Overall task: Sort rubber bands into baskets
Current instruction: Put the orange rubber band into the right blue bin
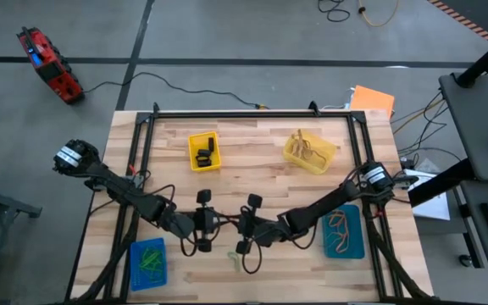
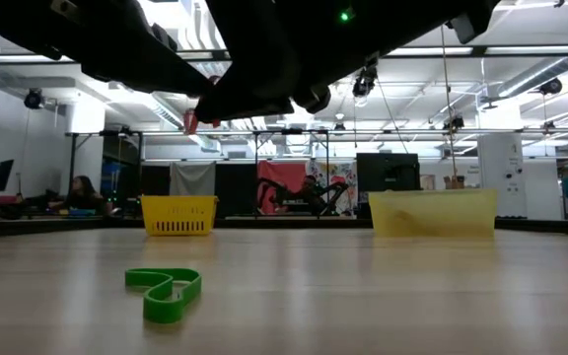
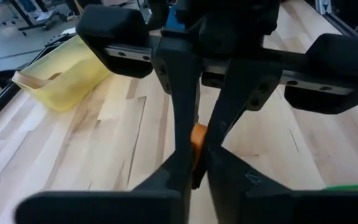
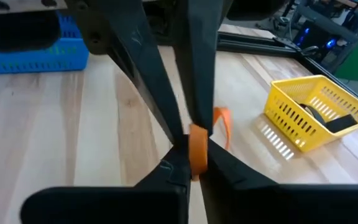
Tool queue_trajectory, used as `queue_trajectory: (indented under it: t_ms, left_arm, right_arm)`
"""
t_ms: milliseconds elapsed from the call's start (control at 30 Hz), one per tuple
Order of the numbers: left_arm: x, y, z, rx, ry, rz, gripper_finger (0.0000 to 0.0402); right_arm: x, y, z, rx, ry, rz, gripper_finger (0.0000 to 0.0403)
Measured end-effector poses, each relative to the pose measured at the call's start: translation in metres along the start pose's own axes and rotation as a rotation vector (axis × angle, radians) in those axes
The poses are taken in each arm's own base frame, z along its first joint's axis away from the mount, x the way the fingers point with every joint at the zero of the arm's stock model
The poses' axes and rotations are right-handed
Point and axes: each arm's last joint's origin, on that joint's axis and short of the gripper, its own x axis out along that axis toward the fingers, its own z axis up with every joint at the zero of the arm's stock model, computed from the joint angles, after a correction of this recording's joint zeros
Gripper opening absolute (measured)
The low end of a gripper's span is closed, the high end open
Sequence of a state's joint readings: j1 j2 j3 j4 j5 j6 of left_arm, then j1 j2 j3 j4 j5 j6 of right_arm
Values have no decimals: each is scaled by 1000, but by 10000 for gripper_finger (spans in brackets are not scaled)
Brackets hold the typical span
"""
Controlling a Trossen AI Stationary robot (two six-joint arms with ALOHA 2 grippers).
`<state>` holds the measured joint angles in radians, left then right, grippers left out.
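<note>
My two grippers meet fingertip to fingertip above the middle of the table, my left gripper [image 1: 224,223] coming from the left and my right gripper [image 1: 238,225] from the right. Both are shut on one orange rubber band [image 4: 198,148]. A green rubber band [image 2: 163,292] lies flat on the wood near the front edge. The baskets stand around them: bright yellow [image 1: 203,151] with black bands, pale yellow [image 1: 309,152] with tan bands, blue [image 1: 148,263] with green bands, teal [image 1: 343,233] with orange bands. My left gripper pinches the orange band [image 3: 198,138] between its two fingertips, coming from the table's left and slanting a little downward. The band is clear of the table. Part of the band sticks out past the right gripper's fingers. My right gripper pinches the same band [image 4: 197,155] between its two fingertips, coming from the table's right and slanting a little downward. A short piece of the loop [image 4: 223,122] sticks out past the fingers, and the band is lifted clear of the wood.
A black frame [image 1: 252,113] runs along the table's far edge and down both sides. An orange sheet [image 1: 373,100] lies off the far right corner. Bare wood lies between the far baskets and the grippers.
</note>
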<state>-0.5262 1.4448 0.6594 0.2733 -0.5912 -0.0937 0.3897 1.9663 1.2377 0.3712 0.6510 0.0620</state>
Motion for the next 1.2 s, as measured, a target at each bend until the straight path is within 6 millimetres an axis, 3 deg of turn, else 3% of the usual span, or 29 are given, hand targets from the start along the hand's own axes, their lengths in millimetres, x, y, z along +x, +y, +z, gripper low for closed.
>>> queue_trajectory:
  t_ms: [233,467,633,867,1200]
  left_arm:
    - [0,0,-3,-8,29,-2,121]
    - [-3,3,-9,-21,100,9,185]
    - [-4,3,-10,-29,108,8,192]
    - [-5,3,-12,-22,127,11,192]
    - [-5,3,-12,-55,124,12,192]
  right_arm:
    - [-4,-2,-5,1,76,-5,9]
    - [-33,-18,9,9,329,-55,9]
    - [-61,-32,24,-6,542,-63,9]
    - [-101,-48,44,47,871,61,9]
    - [-165,-65,45,279,1293,-34,9]
